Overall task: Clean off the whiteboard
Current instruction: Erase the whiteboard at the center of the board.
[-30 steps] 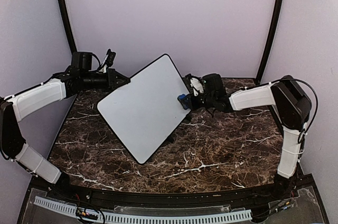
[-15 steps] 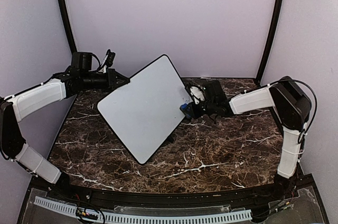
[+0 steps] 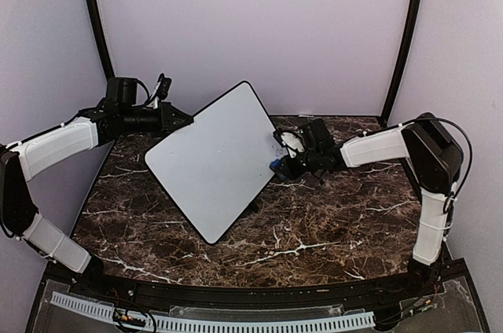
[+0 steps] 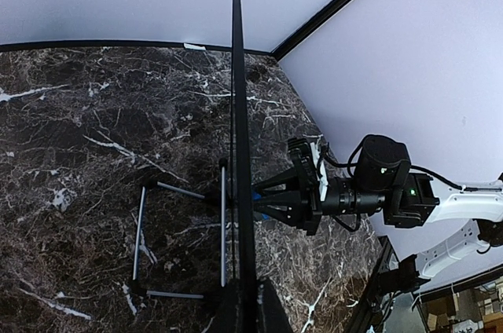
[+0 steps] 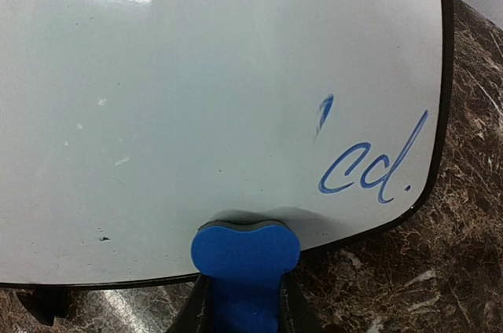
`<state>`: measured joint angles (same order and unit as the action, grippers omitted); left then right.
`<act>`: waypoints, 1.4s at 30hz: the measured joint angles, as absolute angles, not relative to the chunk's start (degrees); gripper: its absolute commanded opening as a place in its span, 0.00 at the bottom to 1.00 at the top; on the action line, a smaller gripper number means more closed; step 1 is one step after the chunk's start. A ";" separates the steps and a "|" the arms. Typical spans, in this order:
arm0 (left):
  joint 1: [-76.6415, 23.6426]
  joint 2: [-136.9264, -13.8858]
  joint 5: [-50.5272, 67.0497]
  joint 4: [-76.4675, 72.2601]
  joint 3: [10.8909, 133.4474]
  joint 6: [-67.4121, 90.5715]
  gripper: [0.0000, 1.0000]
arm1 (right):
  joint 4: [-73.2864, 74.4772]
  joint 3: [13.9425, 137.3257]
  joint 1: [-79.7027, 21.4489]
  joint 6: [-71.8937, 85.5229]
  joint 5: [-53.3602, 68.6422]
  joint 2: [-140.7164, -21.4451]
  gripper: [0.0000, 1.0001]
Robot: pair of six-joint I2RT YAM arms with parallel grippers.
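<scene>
- The whiteboard [image 3: 216, 156] stands tilted on the dark marble table [image 3: 330, 223], a little toward 10 o'clock from the table's middle in the top view. One rounded corner points to 12 o'clock and another to 6 o'clock.
- The left wrist view shows the board edge-on [image 4: 238, 113] as a thin black line. A wire stand [image 4: 181, 231] is behind it, at 9 o'clock of that line.
- The board's face is mostly clean [image 5: 196, 74]. In the right wrist view, blue handwriting reading "cd." [image 5: 365, 168] sits near the 4 o'clock corner, with a short blue stroke [image 5: 324, 111] just above it.
- A blue eraser [image 5: 245, 258] overlaps the board's lower rim at 6 o'clock in the right wrist view. In the top view it sits [image 3: 273, 165] at the board's 3 o'clock edge. It is at the board's face, but I cannot tell if it is actually touching.
- The right gripper [image 3: 279, 162] has its jaws narrowed onto the eraser's sides, one finger on each flank [image 5: 200, 309]. It points toward 9 o'clock at the board.
- The left gripper [image 3: 182, 121] meets the board's rim at about 10 o'clock in the top view. In its own wrist view the rim runs down between its jaws [image 4: 245, 305], which are closed tightly on the rim.
- The two arms reach in from opposite sides, with the board between them.
</scene>
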<state>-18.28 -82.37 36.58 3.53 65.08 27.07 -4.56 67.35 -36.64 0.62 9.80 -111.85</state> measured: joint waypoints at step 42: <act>-18.20 -82.15 36.34 2.63 64.27 27.73 0.00 | -4.93 67.81 -32.23 -1.21 7.70 -114.34 0.20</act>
<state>-18.20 -82.15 36.34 2.63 64.27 27.73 -4.93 67.81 -32.23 -1.21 7.70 -114.34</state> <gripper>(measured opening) 0.051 0.207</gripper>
